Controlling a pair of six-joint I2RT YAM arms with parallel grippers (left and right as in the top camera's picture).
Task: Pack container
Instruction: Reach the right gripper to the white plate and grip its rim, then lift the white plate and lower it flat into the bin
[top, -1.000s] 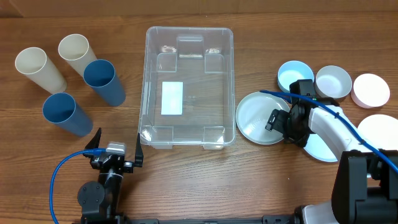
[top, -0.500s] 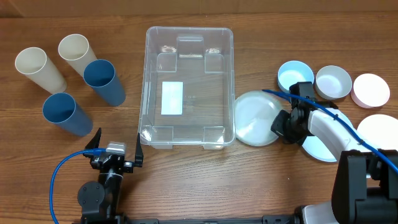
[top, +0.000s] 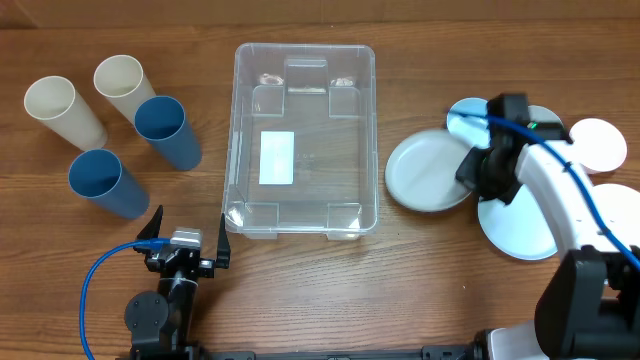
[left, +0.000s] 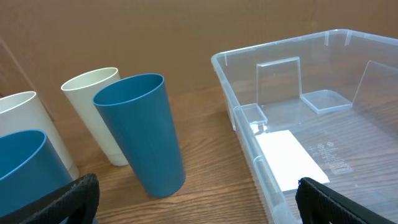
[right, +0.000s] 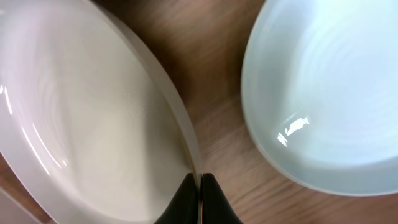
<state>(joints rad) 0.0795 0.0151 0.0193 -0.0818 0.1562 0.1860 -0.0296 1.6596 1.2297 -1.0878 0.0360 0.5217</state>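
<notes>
Wooden table (top: 420, 290): right gripper (right: 199, 186) pinches a white plate (right: 93, 112) by its rim, second plate (right: 323, 99) just beside; left gripper (top: 186, 228) gapes wide, holding nothing, container (top: 305, 47) ahead-right.

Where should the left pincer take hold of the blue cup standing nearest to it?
Take the nearest blue cup by its rim, coming down from above: one finger inside the open mouth, the other outside on the wall facing the open left pincer. The cup stands upright with its mouth up, and that near side looks free, while the other blue cup stands behind it.
</notes>
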